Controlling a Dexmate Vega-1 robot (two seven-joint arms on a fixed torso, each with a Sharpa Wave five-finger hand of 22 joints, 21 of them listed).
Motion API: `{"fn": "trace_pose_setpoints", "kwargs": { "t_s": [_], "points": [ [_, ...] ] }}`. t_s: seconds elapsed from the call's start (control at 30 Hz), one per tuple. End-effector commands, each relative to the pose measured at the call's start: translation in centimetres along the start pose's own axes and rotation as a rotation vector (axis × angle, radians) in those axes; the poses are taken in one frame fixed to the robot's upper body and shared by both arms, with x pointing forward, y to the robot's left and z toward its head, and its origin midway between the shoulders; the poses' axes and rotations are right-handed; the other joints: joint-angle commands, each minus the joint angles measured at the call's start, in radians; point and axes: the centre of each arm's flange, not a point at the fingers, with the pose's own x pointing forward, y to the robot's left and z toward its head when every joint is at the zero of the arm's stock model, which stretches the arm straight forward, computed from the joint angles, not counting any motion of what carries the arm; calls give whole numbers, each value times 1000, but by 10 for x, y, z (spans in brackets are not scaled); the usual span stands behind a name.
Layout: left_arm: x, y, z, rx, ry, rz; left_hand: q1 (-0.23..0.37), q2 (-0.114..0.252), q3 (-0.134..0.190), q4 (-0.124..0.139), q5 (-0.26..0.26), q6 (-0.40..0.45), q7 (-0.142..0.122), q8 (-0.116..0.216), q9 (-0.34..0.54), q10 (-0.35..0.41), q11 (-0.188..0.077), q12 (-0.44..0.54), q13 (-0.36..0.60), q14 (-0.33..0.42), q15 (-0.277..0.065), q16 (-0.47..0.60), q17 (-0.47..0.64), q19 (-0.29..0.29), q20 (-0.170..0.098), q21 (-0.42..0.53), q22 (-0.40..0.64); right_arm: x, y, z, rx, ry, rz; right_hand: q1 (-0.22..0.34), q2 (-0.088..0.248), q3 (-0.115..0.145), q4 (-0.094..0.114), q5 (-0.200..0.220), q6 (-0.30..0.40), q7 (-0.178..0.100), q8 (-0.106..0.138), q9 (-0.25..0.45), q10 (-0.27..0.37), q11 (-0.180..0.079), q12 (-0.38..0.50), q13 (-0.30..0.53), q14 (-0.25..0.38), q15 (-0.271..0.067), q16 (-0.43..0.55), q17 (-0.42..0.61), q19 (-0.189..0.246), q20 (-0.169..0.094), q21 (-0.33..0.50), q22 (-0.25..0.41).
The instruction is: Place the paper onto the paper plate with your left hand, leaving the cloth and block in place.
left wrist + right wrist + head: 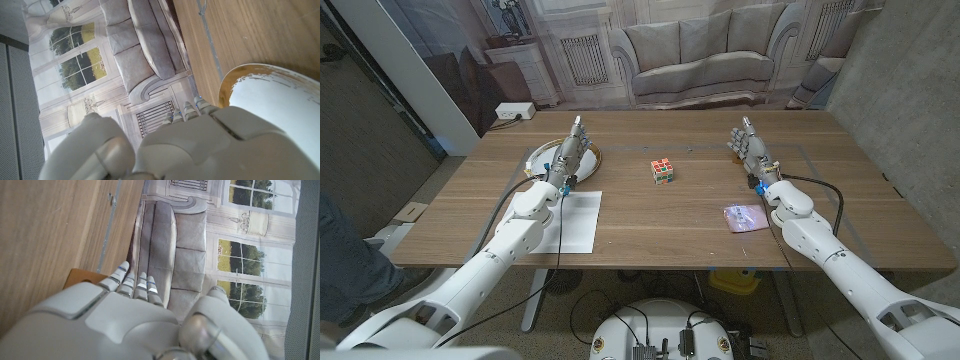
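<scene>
A white sheet of paper (570, 221) lies on the table near the front left, under my left forearm. The paper plate (539, 157) sits farther back at the left, white with a gold rim (231, 80). My left hand (570, 156) is over the plate's right part, fingers straight and together, holding nothing. The coloured cube block (663, 171) stands at the table's middle. A small purple cloth (745, 217) lies front right. My right hand (750, 148) stands beyond the cloth, fingers extended, holding nothing.
The wooden table (660, 235) ends at a backdrop printed with a sofa (695, 55). A white power strip (514, 111) lies on the table at the back left. A person's leg (338, 262) shows at the left edge.
</scene>
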Motion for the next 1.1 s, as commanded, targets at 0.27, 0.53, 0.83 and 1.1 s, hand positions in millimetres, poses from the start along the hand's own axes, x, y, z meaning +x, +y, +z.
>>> {"fn": "trace_pose_setpoints", "kwargs": {
  "t_s": [0.27,0.53,0.83,1.1],
  "points": [
    [2,-8,1,-12,-20,-30,13,7,-1,2,12,4,6,10,2,11,4,14,4,5,6,11,5,-5,-35,9,4,-2,-3,-8,62,-17,-50,9,6,10,-2,4,12,-3,6,2,8,-1,4,4,7,-2,3,2,9,-26,-1,5],
    [5,-16,6,0,-19,-52,16,11,-1,0,15,10,7,12,2,15,5,16,4,9,8,13,4,-3,-34,11,4,-6,-7,-7,50,-18,-48,9,8,10,-2,4,13,-3,6,2,9,0,5,4,8,-1,4,2,10,-25,-4,5],
    [-5,-21,9,28,-18,-44,20,17,0,-2,18,17,9,15,2,21,4,19,4,15,8,15,4,0,-31,13,4,-9,-11,-11,58,-4,-56,9,10,10,-2,3,14,-4,6,2,11,1,5,4,7,-1,4,3,10,-24,-8,6],
    [-17,-18,10,49,-20,-39,27,23,1,-6,22,28,9,19,2,32,5,24,4,27,8,19,4,5,-30,15,4,-8,-11,-10,64,-1,-68,9,12,9,-2,2,14,-3,6,2,12,0,6,5,7,-1,4,3,12,-24,-11,6]
  ]
}}
